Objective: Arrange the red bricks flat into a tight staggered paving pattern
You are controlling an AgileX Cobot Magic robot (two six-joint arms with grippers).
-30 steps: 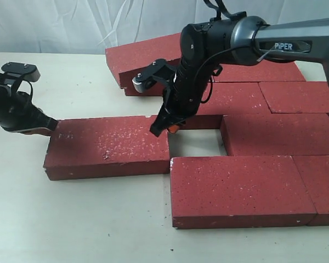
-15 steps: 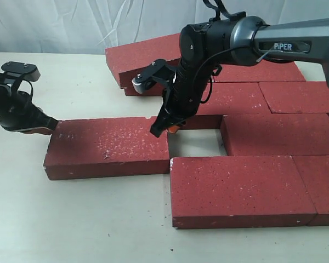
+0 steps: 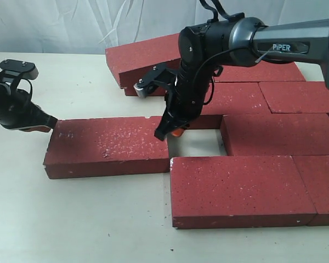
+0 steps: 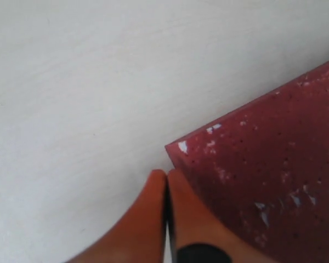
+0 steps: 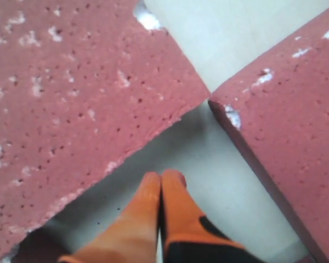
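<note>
Change over the last second: right pincer has barely shifted, still at the gap beside the loose brick's far right corner. It's clamped shut on nothing. In the right wrist view its tips hang over bare worktop with brick edges either side; can't tell if they touch either.

Loose brick itself hasn't moved. It lies flat mid worktop, just left of the paved block that runs to the worktop's right edge. Its right end sits just beside the far left corner of the front-row brick. The gap separates it from the middle-row brick.

Left pincer has barely moved. Also closed and empty, tips at the loose brick's far left corner. The left wrist view shows one finger overlapping that corner; contact looks likely, not certain.

My read:
- Middle row isn't closed yet. Loose brick needs to slide right until it butts the middle-row brick.
- Left pincer is placed to push from the left end.
- Right pincer stands in the slide path. It'll have to leave the gap before the brick closes it.
- Risk: the loose brick's near right corner could snag on the front-row brick.
</note>
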